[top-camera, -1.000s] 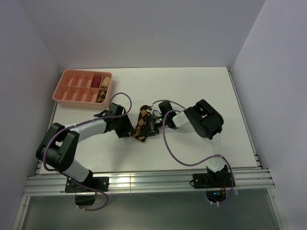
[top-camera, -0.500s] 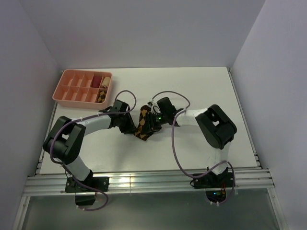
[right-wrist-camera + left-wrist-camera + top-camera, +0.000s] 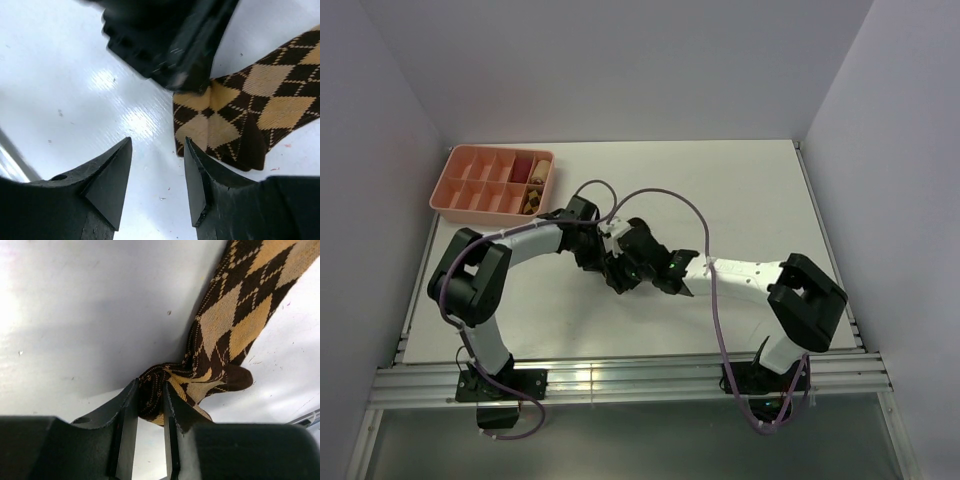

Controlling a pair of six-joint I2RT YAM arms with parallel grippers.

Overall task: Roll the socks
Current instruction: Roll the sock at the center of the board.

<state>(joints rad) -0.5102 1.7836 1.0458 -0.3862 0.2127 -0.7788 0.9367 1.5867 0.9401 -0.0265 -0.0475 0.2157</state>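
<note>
A dark brown sock [image 3: 235,315] with tan-orange argyle diamonds lies on the white table. My left gripper [image 3: 150,400] is shut on its bunched end, with fabric pinched between the two fingers. My right gripper [image 3: 157,150] stands open over bare table, its right finger just beside the sock's edge [image 3: 250,110] with nothing between the fingers. In the top view both grippers meet mid-table, left gripper [image 3: 601,260] and right gripper [image 3: 626,270], and they hide most of the sock. I see only one sock on the table.
A pink divided tray [image 3: 485,216] stands at the back left, holding a reddish roll [image 3: 523,165], a beige roll [image 3: 542,164] and an argyle bundle [image 3: 532,196]. The left gripper's black body [image 3: 170,40] sits close in front of the right wrist camera. Purple cables loop over both arms.
My right gripper has opened, and the right arm has stretched out low to the left. The left gripper has closed on the sock's end.
</note>
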